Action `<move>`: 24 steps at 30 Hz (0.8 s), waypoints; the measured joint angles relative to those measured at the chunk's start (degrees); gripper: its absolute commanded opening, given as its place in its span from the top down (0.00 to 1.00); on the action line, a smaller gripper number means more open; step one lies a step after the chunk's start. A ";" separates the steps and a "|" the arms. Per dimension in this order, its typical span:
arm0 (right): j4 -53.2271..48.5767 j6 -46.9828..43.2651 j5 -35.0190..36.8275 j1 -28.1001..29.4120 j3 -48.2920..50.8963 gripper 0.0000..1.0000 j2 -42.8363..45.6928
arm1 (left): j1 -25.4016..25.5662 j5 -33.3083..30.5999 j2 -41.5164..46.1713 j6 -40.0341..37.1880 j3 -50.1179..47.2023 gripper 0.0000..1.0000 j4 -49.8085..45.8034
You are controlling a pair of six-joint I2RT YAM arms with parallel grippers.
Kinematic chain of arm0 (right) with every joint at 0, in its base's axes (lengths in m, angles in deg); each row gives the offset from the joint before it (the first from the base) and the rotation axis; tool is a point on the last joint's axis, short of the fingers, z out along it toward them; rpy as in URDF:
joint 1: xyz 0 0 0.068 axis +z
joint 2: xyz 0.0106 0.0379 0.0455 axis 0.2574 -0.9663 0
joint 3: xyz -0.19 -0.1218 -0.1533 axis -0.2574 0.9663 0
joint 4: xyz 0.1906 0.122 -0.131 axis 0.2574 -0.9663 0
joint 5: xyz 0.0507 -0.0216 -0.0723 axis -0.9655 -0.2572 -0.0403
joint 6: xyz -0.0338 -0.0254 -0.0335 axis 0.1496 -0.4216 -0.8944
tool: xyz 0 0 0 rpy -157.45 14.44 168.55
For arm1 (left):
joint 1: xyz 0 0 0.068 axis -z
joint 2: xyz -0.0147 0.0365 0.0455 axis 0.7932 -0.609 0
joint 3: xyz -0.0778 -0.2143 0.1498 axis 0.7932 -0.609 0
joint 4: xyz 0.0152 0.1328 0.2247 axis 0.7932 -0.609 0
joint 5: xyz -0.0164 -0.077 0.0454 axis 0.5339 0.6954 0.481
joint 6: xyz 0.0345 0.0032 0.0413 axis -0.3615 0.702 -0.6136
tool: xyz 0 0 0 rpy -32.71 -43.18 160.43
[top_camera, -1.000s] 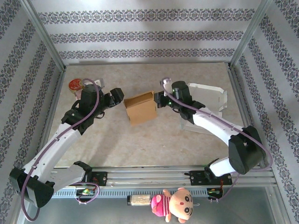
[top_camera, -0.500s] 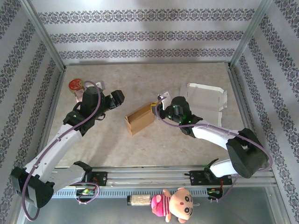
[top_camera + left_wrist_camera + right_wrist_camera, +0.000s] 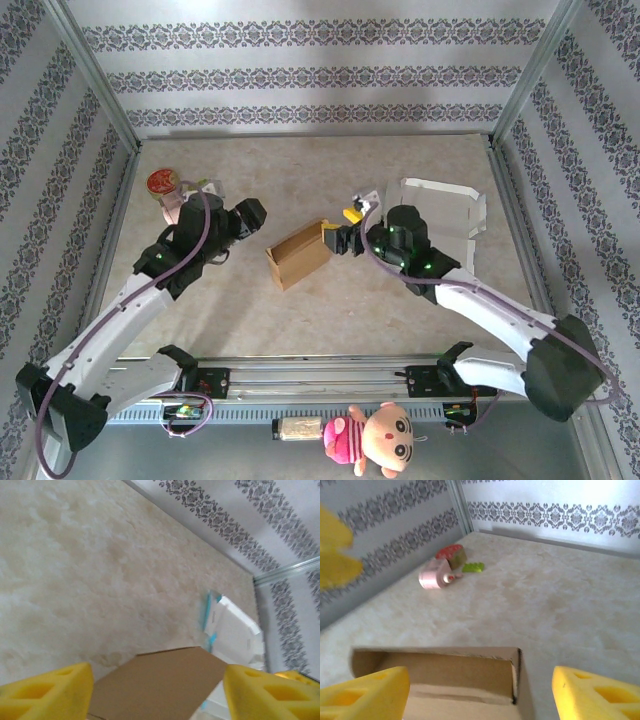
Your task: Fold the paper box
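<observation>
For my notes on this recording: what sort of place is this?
Probably a robot test cell: a table walled by patterned panels on metal posts, a mounting rail at its near edge, and props such as a box and a doll.

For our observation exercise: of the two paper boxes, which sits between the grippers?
The brown box: it sits between left gripper and right gripper; the white box lies off to the right.

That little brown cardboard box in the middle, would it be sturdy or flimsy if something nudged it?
Probably light: the brown box looks thin-walled, open and empty, so a nudge would likely slide it over the smooth table. With nothing closing its top, the walls may well flex under a squeeze.
</observation>
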 measured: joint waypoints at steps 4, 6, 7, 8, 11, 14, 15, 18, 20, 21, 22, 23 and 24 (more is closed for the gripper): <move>-16.31 6.25 -5.70 -6.14 -16.85 0.28 -5.75 | 4.68 -3.50 2.93 10.51 -1.42 0.41 -1.25; -24.76 8.04 -10.40 -9.33 -28.28 0.30 -12.22 | 6.19 -4.85 3.52 17.09 -1.95 0.42 -2.25; -27.93 8.52 -12.24 -10.34 -32.24 0.31 -14.71 | 6.64 -5.38 3.45 19.76 -1.97 0.42 -2.93; -31.76 8.72 -14.45 -11.13 -36.52 0.33 -17.75 | 7.26 -5.84 3.28 23.74 -2.01 0.43 -4.02; -40.41 8.50 -18.80 -11.72 -43.78 0.38 -24.48 | 8.48 -6.69 2.64 32.17 -2.69 0.41 -6.05; -47.93 7.37 -20.76 -11.67 -47.12 0.40 -29.57 | 8.87 -6.51 2.14 37.75 -4.74 0.38 -6.16; -50.25 6.75 -21.00 -11.65 -47.78 0.40 -31.04 | 8.90 -6.45 1.77 39.26 -5.55 0.36 -6.12; -54.60 5.75 -21.42 -11.45 -48.17 0.44 -33.57 | 9.14 -6.36 0.31 41.72 -7.08 0.33 -5.40; -56.46 5.07 -21.44 -11.26 -48.17 0.46 -34.42 | 9.25 -5.81 -0.55 42.45 -8.35 0.31 -3.58; -57.13 4.81 -21.44 -11.04 -48.17 0.46 -34.69 | 9.25 -5.42 -0.94 42.71 -9.20 0.30 -2.25; -57.64 4.61 -21.44 -10.80 -48.17 0.46 -34.88 | 9.25 -4.96 -1.36 42.97 -9.97 0.30 -0.98; -57.99 4.46 -21.44 -10.54 -48.17 0.46 -34.99 | 9.25 -4.63 -1.68 43.12 -10.49 0.30 -0.13; -58.21 4.39 -21.46 -10.16 -48.17 0.47 -35.10 | 9.25 -4.33 -2.12 43.21 -10.91 0.31 0.55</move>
